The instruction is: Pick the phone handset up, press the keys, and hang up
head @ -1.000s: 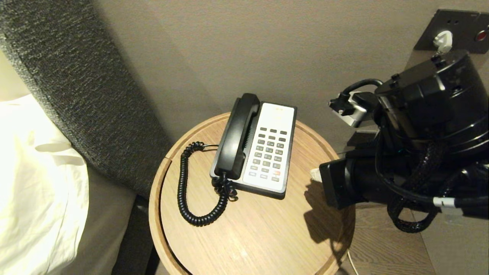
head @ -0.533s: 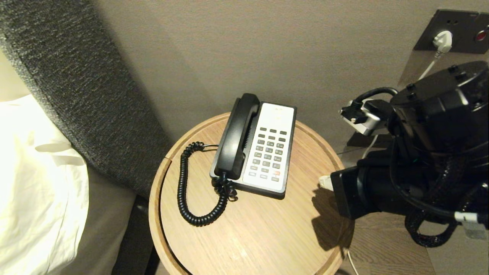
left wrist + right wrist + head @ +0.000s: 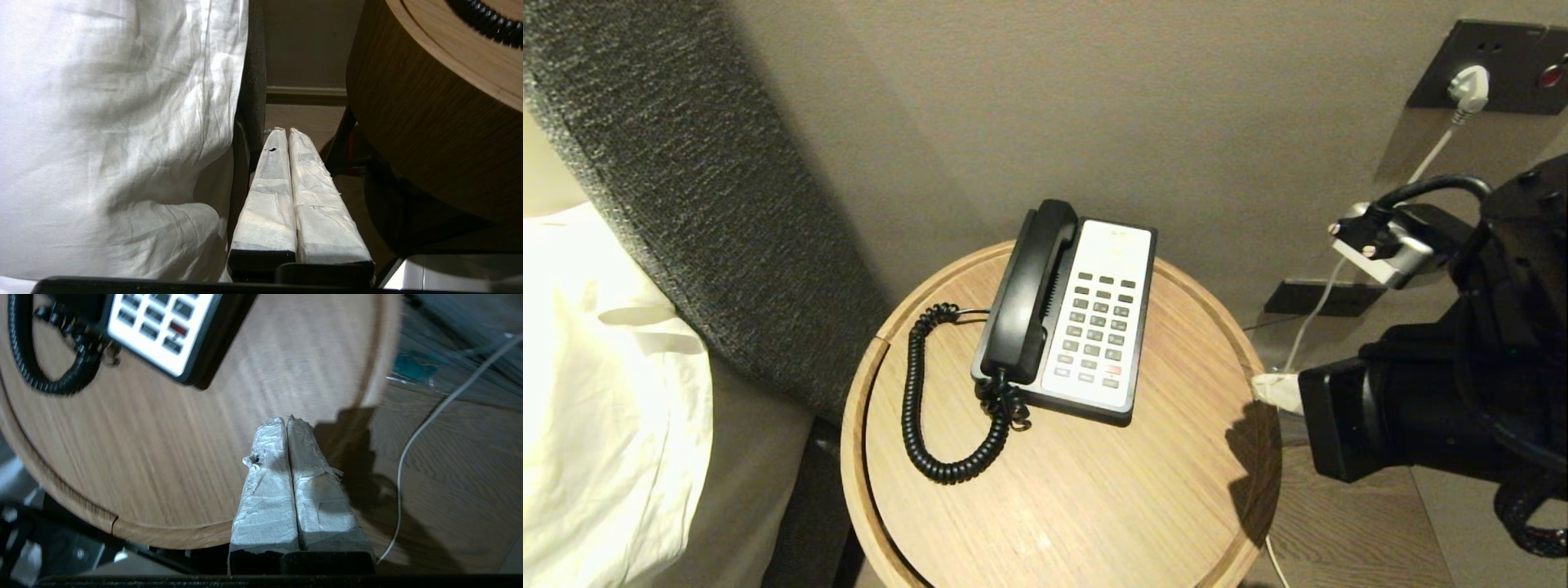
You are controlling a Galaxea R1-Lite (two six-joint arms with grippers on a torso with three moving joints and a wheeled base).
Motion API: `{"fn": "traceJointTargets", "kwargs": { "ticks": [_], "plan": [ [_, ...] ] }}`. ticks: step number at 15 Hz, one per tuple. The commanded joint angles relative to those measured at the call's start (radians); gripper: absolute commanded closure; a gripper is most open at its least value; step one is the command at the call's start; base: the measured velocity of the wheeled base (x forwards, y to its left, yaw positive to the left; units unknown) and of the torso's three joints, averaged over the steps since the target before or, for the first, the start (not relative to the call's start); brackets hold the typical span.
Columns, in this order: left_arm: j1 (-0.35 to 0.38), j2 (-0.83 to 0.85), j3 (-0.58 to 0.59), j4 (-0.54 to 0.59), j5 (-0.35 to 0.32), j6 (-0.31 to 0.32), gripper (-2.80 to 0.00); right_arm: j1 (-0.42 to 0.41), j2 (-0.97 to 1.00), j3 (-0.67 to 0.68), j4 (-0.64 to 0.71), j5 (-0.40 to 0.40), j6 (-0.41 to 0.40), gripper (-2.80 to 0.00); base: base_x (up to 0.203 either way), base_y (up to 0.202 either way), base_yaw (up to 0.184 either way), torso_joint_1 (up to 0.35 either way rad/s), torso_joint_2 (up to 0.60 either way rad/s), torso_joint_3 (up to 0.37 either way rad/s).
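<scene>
Tape-wrapped fingers on the right hand [image 3: 287,418] are pressed flat together with no gap between them, and nothing is held. In the right wrist view the tips hang above the bare wood near the edge of the round desk [image 3: 171,457], apart from the near corner of the phone base [image 3: 163,335], touching neither it nor the wood as far as can be seen. In the head view only a pale fingertip [image 3: 1274,390] shows at the desk's right rim, ahead of the bulky black arm [image 3: 1421,408] that fills the right side of the picture and throws a shadow on the wood.

The phone handset [image 3: 1029,294] lies in its cradle along the left side of the phone base, its earpiece end toward the wall and its mouthpiece end toward the robot. From the mouthpiece end the black coiled cord [image 3: 931,408] loops out over the desk to the left and curls back to the base. The grey keys [image 3: 1098,327] on the white face of the base are uncovered, with one red key in the lowest rows.

The left hand [image 3: 284,131] is low down, outside the head view, in the gap between the white bedsheet [image 3: 114,122] and the wooden side of the desk. Its two taped fingers are likewise closed against each other and grip nothing; they point toward the skirting board [image 3: 306,94] at the foot of the wall.

A white plug [image 3: 1468,86] sits in the dark wall socket plate at upper right, its thin cable trailing down past the desk.
</scene>
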Motion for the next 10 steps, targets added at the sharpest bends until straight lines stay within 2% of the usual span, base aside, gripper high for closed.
{"fn": "traceJointTargets", "kwargs": {
  "ticks": [1,4,10],
  "plan": [
    [0.000,0.000,0.005,-0.005,0.000,-0.002,0.00,0.001,-0.051,0.020,0.001,-0.050,0.036,0.00,0.000,0.000,0.000,0.000,0.00,0.000],
    [0.000,0.000,0.005,-0.005,0.000,-0.001,0.00,0.002,-0.111,0.106,0.001,-0.105,0.084,0.00,0.000,0.000,0.000,0.000,0.00,0.000],
    [0.000,0.000,0.005,-0.005,0.000,-0.001,0.00,0.001,-0.291,0.186,0.072,-0.132,0.073,0.00,0.000,0.000,0.000,0.000,0.00,0.000]
  ]
}}
